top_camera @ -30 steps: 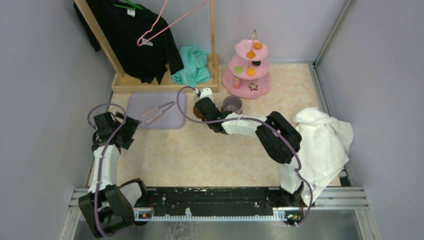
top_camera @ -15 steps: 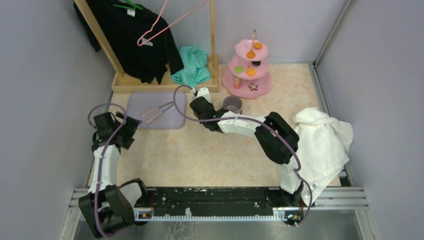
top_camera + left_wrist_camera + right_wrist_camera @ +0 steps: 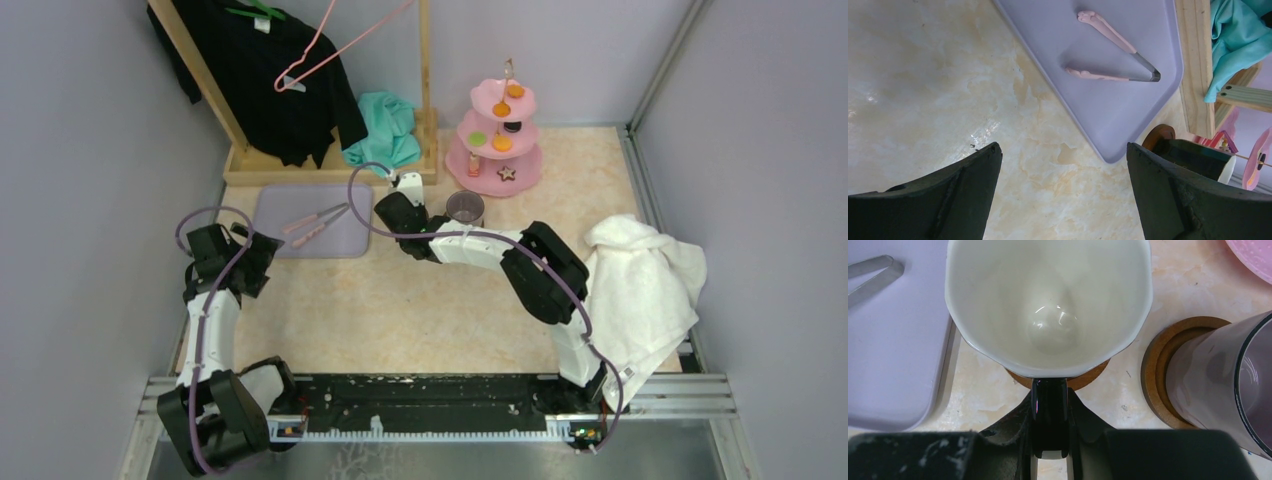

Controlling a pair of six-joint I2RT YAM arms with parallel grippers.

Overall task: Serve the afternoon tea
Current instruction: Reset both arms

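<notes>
My right gripper (image 3: 1049, 410) is shut on the black handle (image 3: 1049, 395) of the cream mug (image 3: 1048, 300), which is empty and sits over a brown coaster (image 3: 1088, 377). To its right, the greyish-purple see-through mug (image 3: 1228, 385) stands on a second coaster (image 3: 1155, 375). From above, the right gripper (image 3: 400, 207) is beside that mug (image 3: 464, 208). Behind them, the pink three-tier stand (image 3: 497, 150) holds an orange sweet (image 3: 502, 109), a green one (image 3: 477, 139), a black one (image 3: 513, 127) and a star cookie (image 3: 507, 172). My left gripper (image 3: 1063, 150) hangs open over bare table.
A lilac tray (image 3: 310, 240) with pink tongs (image 3: 318, 221) lies just left of the cream mug. A wooden rack (image 3: 330, 165) with a black garment and a teal cloth (image 3: 385, 130) stands behind it. The white towel (image 3: 645, 280) is heaped at the right edge.
The right gripper has shifted a little left, toward the tray, and its jaws are still closed on the mug's handle. The left arm has not moved.
</notes>
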